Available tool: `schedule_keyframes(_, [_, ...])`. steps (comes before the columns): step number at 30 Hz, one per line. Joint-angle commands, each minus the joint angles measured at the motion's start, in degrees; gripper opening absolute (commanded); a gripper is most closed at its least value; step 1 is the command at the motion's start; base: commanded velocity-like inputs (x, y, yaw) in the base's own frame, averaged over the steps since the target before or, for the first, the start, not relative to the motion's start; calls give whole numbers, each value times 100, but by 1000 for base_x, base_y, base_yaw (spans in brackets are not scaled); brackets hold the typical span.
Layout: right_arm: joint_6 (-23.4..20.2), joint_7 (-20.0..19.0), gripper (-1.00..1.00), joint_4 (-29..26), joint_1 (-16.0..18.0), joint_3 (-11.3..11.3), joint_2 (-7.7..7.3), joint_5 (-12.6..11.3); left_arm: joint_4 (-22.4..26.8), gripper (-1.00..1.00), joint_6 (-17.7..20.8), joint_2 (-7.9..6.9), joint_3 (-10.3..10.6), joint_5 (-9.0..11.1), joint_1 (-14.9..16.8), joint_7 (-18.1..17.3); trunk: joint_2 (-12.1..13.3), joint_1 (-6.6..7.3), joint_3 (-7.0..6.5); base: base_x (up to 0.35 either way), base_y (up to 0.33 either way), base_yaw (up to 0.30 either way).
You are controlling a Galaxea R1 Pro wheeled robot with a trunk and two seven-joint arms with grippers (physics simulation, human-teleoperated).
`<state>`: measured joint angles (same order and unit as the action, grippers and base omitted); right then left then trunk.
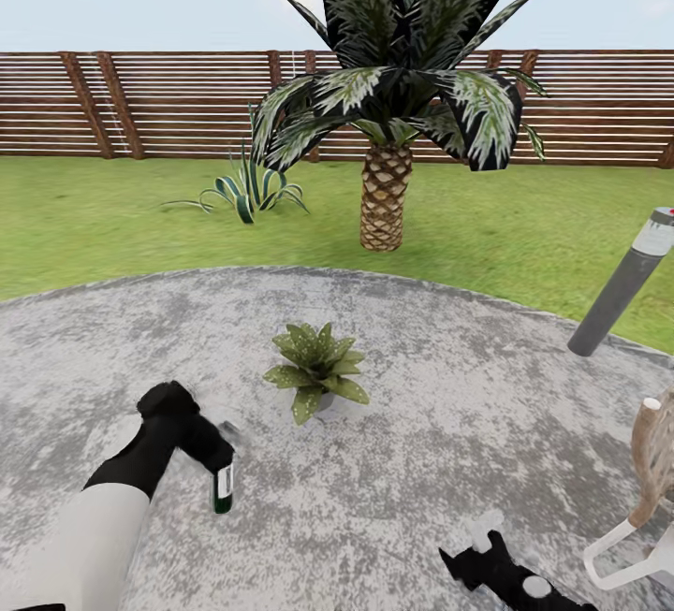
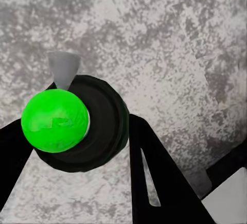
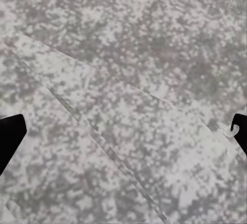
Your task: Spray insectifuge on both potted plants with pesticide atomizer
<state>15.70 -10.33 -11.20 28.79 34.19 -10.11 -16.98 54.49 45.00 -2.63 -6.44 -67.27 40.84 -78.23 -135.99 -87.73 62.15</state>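
Observation:
The pesticide atomizer [image 1: 223, 487], a slim dark bottle with a white label, hangs upright over the grey patio with my left gripper [image 1: 215, 458] shut on it. In the left wrist view its green top [image 2: 54, 121] and grey nozzle [image 2: 64, 67] sit between the black fingers [image 2: 149, 172]. A potted plant [image 1: 316, 370], a low rosette of pointed green leaves, stands on the patio beyond the bottle and to its right. My right gripper [image 1: 476, 547] is low at the near right, open over bare paving [image 3: 123, 126], with nothing between its fingers.
A palm [image 1: 386, 190] and a striped agave clump [image 1: 245, 192] grow on the lawn behind the patio, before a brown slatted fence [image 1: 140, 106]. A grey bollard lamp [image 1: 620, 288] leans at the right edge. A white chair frame [image 1: 625, 545] stands at the near right.

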Motion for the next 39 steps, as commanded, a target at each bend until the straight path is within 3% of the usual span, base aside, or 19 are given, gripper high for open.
schedule_keyframes(1, [5, -33, 100, -319, 0, 58, -11, 220, -21, -100, -387, -142, -7, 441, 3, -38, -2, 1, 5, -2, 0, 0])
schedule_keyframes(2, [-5, -75, 100, -560, -2, 68, -11, 545, -79, -100, -762, -260, -5, 817, 3, 1, -2, 1, 5, -1, 0, 0])
schedule_keyframes(3, [-8, -149, 100, -691, -2, 72, -10, 770, -150, -100, -993, -312, -6, 1014, 3, 40, -2, 1, 5, 0, 0, 0])
schedule_keyframes(5, [-23, -704, 100, -959, 65, 78, -9, 1299, -478, -100, -1709, -373, -1, 1340, 3, 236, -2, 1, 5, 0, 0, 0])
schedule_keyframes(9, [-129, -1869, 100, -1150, 630, 79, -9, 1526, -1329, -100, -3244, -324, 9, 1469, 3, 849, -2, 1, 5, 0, 0, 0])
schedule_keyframes(11, [-290, -2363, 100, -1198, 902, 79, -9, 1541, -1718, -100, -3679, -241, 41, 1450, 3, 964, -2, 1, 5, 0, 0, 0])
schedule_keyframes(15, [-462, -3112, 100, -1506, 1236, 79, -39, 1548, -1964, -100, -3910, -35, 198, 1400, 3, 1007, -2, 1, 5, 0, 0, 0])
schedule_keyframes(16, [-474, -3218, 100, -1631, 1266, 79, -56, 1548, -1982, -100, -3920, -9, 404, 1397, 3, 1010, -2, 1, 5, 0, 0, 0])
schedule_keyframes(18, [-479, -3277, 100, -1747, 1282, 79, -62, 1548, -1985, -100, -3920, 2, 729, 1397, 3, 1012, -2, 1, 5, 0, 0, 0])
schedule_keyframes(23, [-489, -3360, 100, -1937, 1287, 86, -56, 1548, -1992, -100, -3920, 34, 894, 1394, 3, 1021, -2, 1, 5, 0, 0, 0])
schedule_keyframes(24, [-486, -3373, -100, -1953, 1287, 87, -55, 1548, -1991, -100, -3920, 47, 898, 1390, 3, 1021, -2, 1, 5, 0, 0, 0])
schedule_keyframes(27, [-485, -3478, -100, -1978, 1287, 88, -54, 1548, -1974, -100, -3920, 71, 907, 1386, 3, 1022, -2, 1, 5, 0, 0, 0])
schedule_keyframes(32, [-488, -4061, -100, -2063, 1287, 80, -7, 1541, -1942, -100, -3923, 225, 941, 1268, 3, 1155, -2, 1, 5, 0, 0, 0])
schedule_keyframes(37, [-489, -4160, -100, -2318, 1287, 87, 29, 1540, -1943, -100, -3929, 451, 1535, 1164, 3, 1252, -2, 1, 5, 0, 0, 0])
schedule_keyframes(39, [-489, -4201, -100, -2336, 1287, 93, 40, 1539, -1945, -100, -3929, 571, 1628, 1157, 3, 1263, -2, 1, 5, 0, 0, 0])
